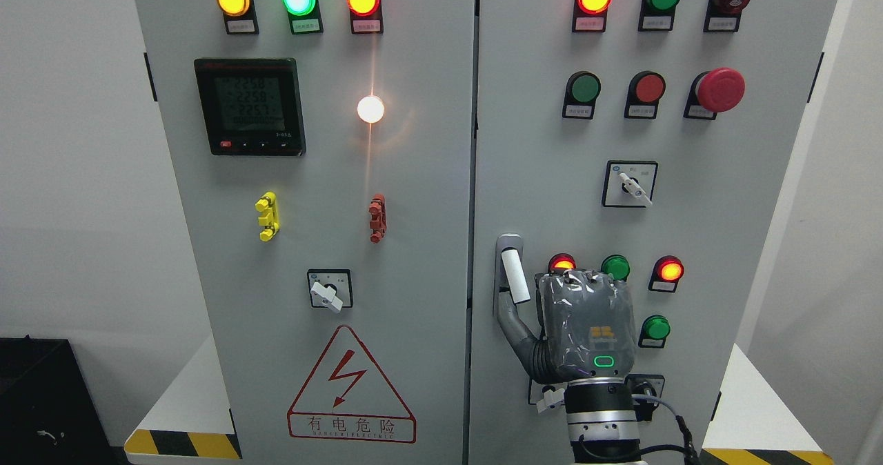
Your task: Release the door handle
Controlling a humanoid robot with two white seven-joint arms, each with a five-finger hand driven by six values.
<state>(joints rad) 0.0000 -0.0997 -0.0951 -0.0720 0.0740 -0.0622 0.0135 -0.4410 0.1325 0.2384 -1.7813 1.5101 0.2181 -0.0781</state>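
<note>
Low on the right cabinet door, the grey-wrapped right hand (585, 327) is hovering beside the white-grip metal door handle (514, 276). Only its thumb is touching the handle, fingers set to close; no release or withdrawal is under way.

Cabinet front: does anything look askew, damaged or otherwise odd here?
Nothing looks damaged. The bright white spot on the left door throws a vertical streak, which looks like glare. The right hand is raised by the door handle, thumb reaching to its lower end; whether it grips is unclear.
</note>
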